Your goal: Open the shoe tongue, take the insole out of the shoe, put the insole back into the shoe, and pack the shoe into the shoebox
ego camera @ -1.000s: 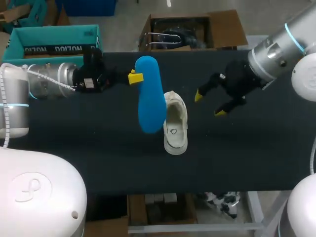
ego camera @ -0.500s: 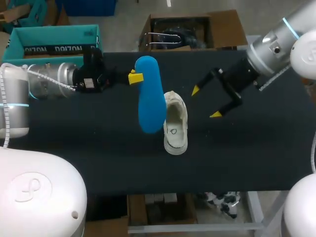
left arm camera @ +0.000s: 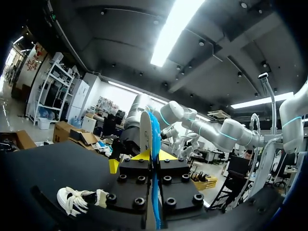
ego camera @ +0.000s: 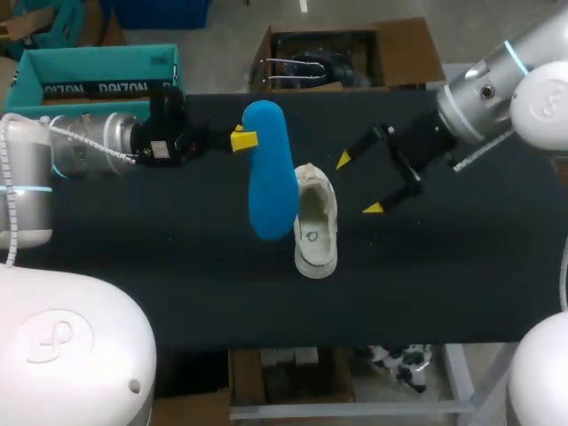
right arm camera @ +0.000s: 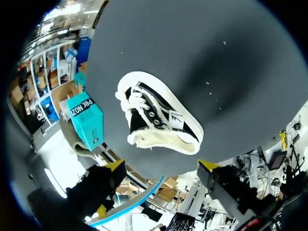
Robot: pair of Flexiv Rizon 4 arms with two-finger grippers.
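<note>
The white shoe [ego camera: 315, 232] sits on the dark worktop [ego camera: 177, 266] near its middle, opening up, exactly where it lay a second ago. The blue insole [ego camera: 271, 173] is out of it. My left gripper [ego camera: 242, 139] is clamped on one end of the insole, and the rest of it hangs out past the fingers; in the head view it covers the shoe's left edge. In the left wrist view the insole [left arm camera: 153, 139] stands on edge between my fingers, and the shoe [left arm camera: 77, 199] lies on the worktop off to one side. Neither the insole nor my left arm has shifted.

My right gripper [ego camera: 357, 185] is what has moved. It has drifted in from the right towards the shoe, and its yellow tips are spread as wide as before, holding nothing. In the right wrist view the shoe [right arm camera: 156, 120] lies just ahead of the open fingers.

The teal shoebox [ego camera: 98, 75] rests past the worktop's far left corner, unchanged.
</note>
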